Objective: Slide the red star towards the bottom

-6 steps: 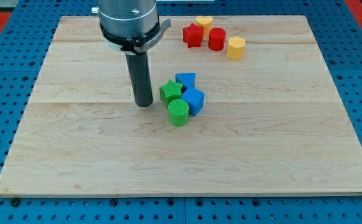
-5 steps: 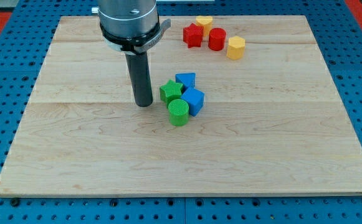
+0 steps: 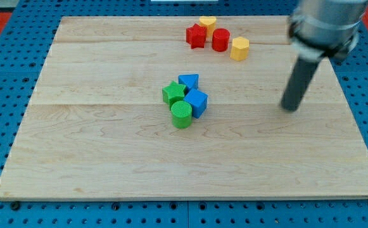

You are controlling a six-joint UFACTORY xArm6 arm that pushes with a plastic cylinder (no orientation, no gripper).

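red star (image 3: pixel 196 37): near the table's (image 3: pixel 95 158) top edge, just left of the red cylinder (image 3: pixel 220 40) (yellow blocks beside them)
my tip (image 3: pixel 290 108): at the view's right, well apart from all blocks
tool: a bare rod, grasping nothing

Arm housing (image 3: pixel 326 22): cut off by the view's top edge and smeared by motion blur; its outline is soft.

Rod and my tip (image 3: pixel 289 109): blurred, so I cannot fix exactly where the end meets the tabletop (image 3: pixel 107 164).

Yellow block (image 3: pixel 208 23), at 1 o'clock from the red star (image 3: pixel 196 36): partly hidden behind it; shape unclear.

Blue block (image 3: pixel 189 82), at 12 o'clock in the centre cluster: lower part hidden by the green star (image 3: pixel 173 93) and the blue cube (image 3: pixel 197 102).
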